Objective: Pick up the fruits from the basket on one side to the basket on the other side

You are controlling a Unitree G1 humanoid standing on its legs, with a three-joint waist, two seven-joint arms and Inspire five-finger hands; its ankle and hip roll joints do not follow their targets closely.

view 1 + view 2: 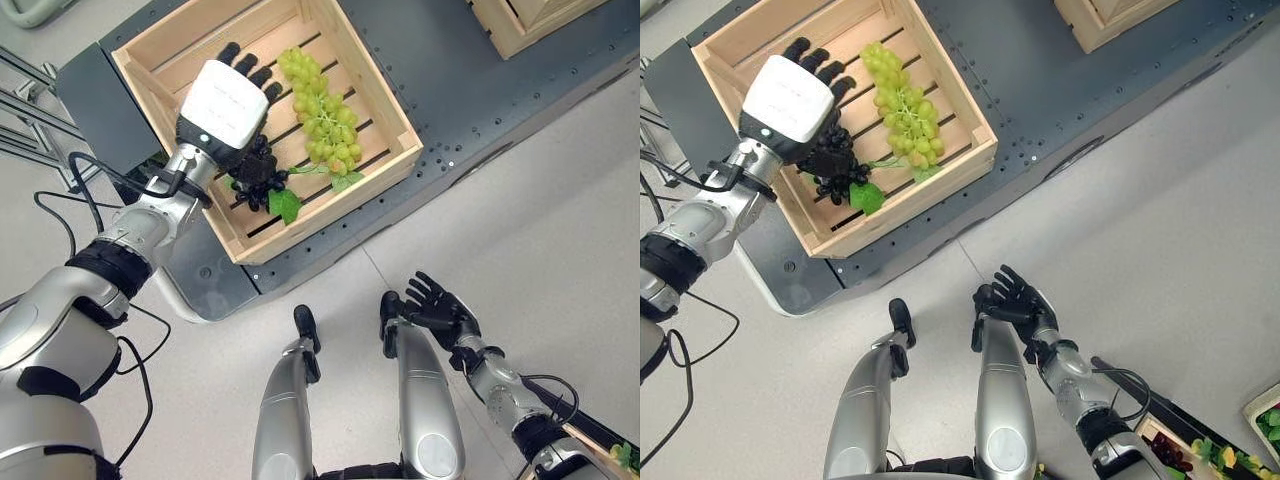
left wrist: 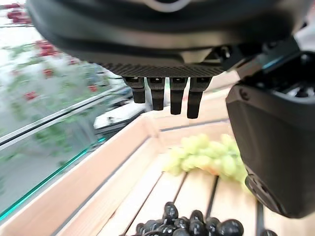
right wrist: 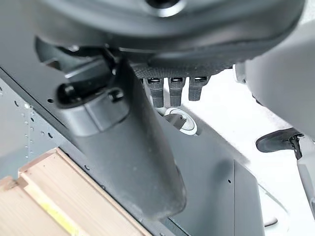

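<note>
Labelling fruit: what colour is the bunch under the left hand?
Black grapes, clearest in the left eye view.

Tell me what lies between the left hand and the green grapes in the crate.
Black grapes and bare crate slats: in the left eye view the left hand hovers open beside the green grapes, with black grapes beneath its palm.

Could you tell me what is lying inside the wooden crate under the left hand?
Inside the wooden crate: green grapes and dark grapes. The left hand, fingers straight, covers part of the dark bunch.
</note>
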